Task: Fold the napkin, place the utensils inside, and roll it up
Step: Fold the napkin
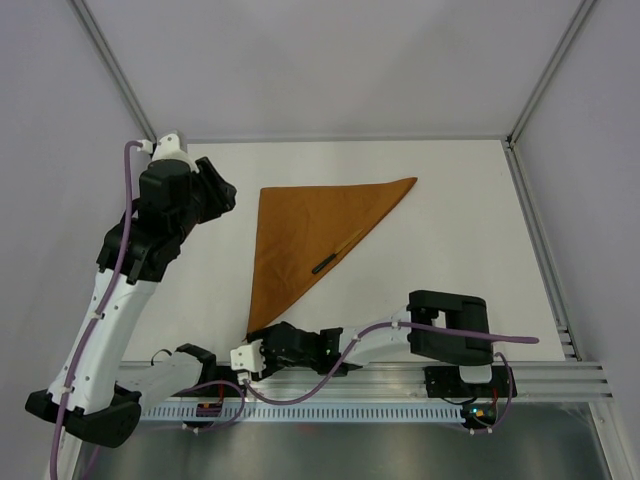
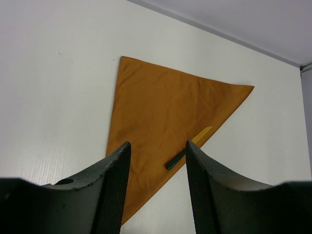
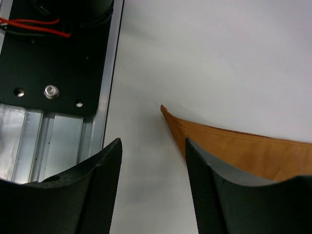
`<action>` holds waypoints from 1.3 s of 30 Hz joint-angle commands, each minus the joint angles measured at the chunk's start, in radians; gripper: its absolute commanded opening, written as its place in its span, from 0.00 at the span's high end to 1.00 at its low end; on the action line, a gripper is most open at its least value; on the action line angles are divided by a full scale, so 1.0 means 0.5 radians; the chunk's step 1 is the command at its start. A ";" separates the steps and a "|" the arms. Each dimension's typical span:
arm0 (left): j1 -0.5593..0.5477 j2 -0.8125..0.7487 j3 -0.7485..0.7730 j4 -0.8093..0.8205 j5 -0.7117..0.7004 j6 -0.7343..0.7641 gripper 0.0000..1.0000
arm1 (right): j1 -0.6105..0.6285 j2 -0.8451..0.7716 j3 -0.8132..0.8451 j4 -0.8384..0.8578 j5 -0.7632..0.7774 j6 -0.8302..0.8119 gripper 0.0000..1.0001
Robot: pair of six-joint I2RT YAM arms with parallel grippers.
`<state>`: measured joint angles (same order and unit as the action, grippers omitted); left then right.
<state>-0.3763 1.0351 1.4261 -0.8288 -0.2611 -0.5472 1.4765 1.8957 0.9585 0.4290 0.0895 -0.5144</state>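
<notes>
From above we see the napkin [image 1: 300,235] folded into a triangle in the middle of the tabletop [image 1: 450,250], one tip toward the far right corner and one toward the near edge. A dark utensil [image 1: 325,263] lies on the cloth along its long slanted edge. The left gripper [image 1: 222,192] hangs off the napkin's far left corner, and the right gripper [image 1: 262,340] sits at its near tip.

The left wrist camera shows us the left gripper [image 2: 157,146] spread apart with nothing between its fingers [image 2: 114,195]. Only here do we make out the utensil [image 2: 176,159] as a dark green handle with a paler yellowish end.

In the right wrist view the right gripper [image 3: 153,144] is spread, pinching nothing. The napkin's tip [image 3: 168,114] lies beyond the gap, and one finger [image 3: 214,195] hides part of the cloth, so we cannot tell whether they touch. A metal rail [image 3: 63,136] and red wires [image 3: 34,24] show at the left
</notes>
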 commanded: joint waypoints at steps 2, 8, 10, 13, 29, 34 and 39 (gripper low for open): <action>-0.002 0.016 0.041 0.047 -0.018 0.045 0.45 | 0.035 0.132 0.145 0.216 0.094 -0.005 0.41; -0.002 0.010 0.007 0.065 -0.002 0.048 0.45 | 0.035 0.227 0.163 0.308 0.137 -0.036 0.47; -0.002 0.010 -0.002 0.065 -0.005 0.051 0.45 | 0.035 0.255 0.169 0.317 0.140 -0.036 0.48; -0.002 0.013 -0.005 0.065 0.001 0.054 0.45 | 0.035 0.289 0.182 0.339 0.168 -0.030 0.50; -0.002 0.037 -0.030 0.077 0.010 0.061 0.45 | 0.035 0.369 0.200 0.406 0.278 -0.060 0.90; -0.002 0.050 -0.042 0.087 0.022 0.067 0.45 | 0.020 0.366 0.218 0.379 0.287 -0.051 0.93; -0.002 0.047 -0.048 0.090 0.025 0.076 0.45 | 0.017 0.258 0.145 0.336 0.208 -0.042 0.64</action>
<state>-0.3763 1.0561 1.4059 -0.8127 -0.2604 -0.5446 1.4876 2.0640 1.0363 0.5728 0.2169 -0.5434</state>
